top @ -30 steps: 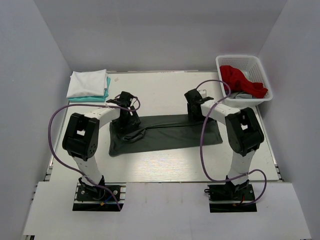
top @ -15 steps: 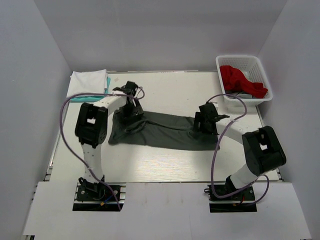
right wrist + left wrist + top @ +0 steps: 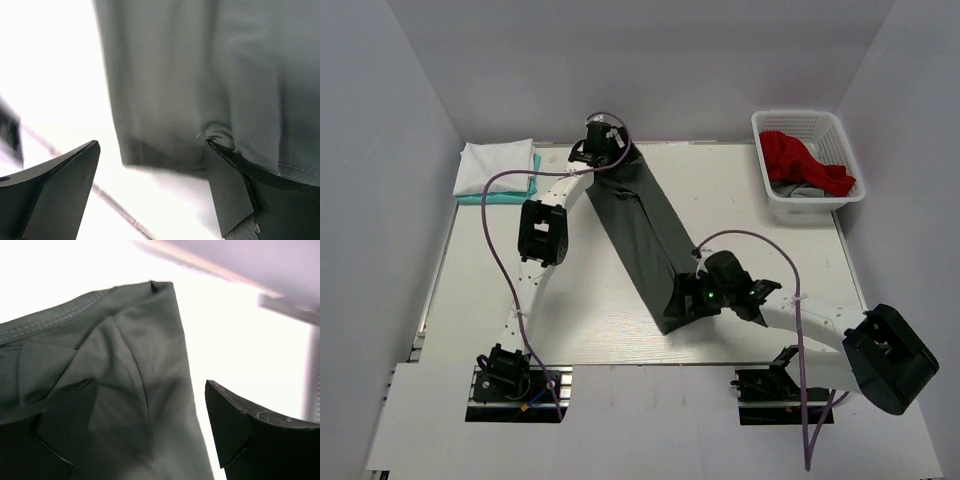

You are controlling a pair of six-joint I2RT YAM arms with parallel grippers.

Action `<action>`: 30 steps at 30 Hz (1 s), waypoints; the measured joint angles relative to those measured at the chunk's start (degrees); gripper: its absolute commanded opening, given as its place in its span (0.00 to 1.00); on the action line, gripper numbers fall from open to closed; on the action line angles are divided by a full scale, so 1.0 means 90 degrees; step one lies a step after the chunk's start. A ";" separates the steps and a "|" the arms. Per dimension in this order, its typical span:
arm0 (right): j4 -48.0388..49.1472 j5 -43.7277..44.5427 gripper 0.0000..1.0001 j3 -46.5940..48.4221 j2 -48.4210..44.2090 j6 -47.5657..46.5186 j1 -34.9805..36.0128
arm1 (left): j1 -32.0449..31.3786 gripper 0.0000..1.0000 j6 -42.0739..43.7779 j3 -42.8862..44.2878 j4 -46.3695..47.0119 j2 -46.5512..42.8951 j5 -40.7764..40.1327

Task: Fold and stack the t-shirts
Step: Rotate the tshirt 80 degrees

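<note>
left wrist view: left gripper (image 3: 150, 385) fingers stand wide apart, released, over the far end of the dark grey t-shirt (image 3: 125, 355). right gripper (image 3: 152, 144) is likewise released at its near hem. the shirt has swung from crosswise to a diagonal strip, judged realigned for folding. left arm is stretched far, right arm low across the near edge.

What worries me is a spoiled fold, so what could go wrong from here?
The left tool and right tool stand open over the ends of the dark grey shirt; a finger could snag cloth. The shirt lies askew, creased near its far end, so the next fold may go crooked.
</note>
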 measured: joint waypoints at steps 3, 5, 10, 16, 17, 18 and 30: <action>-0.0010 -0.0542 0.90 0.0000 0.0068 -0.0245 0.0610 | -0.0044 1.00 -0.0153 0.0321 0.0882 0.0435 0.0442; -0.0044 -0.1037 0.90 0.0010 0.0223 -0.0537 0.1008 | -0.0090 1.00 -0.0328 0.0291 0.1610 0.0607 0.0627; 0.0097 -0.2055 0.90 0.0447 0.1032 -0.1173 0.1576 | -0.0141 1.00 -0.0687 0.0299 0.2832 0.0984 0.1066; -0.0240 -0.1734 0.90 0.0874 0.0896 -0.1671 0.1826 | -0.0134 1.00 -0.0578 0.0299 0.3364 0.1098 0.1576; -0.0345 -0.1511 0.90 0.0971 0.0714 -0.1688 0.1824 | -0.0138 1.00 -0.0512 0.0299 0.3349 0.1086 0.1605; -0.0423 -0.1163 0.90 0.1088 0.0500 -0.1676 0.1819 | -0.0141 1.00 -0.0423 0.0299 0.3283 0.1064 0.1617; -0.1304 0.2307 0.90 0.1882 0.0350 -0.0882 0.1222 | -0.0085 1.00 0.0600 -0.1304 0.1734 -0.2419 0.1382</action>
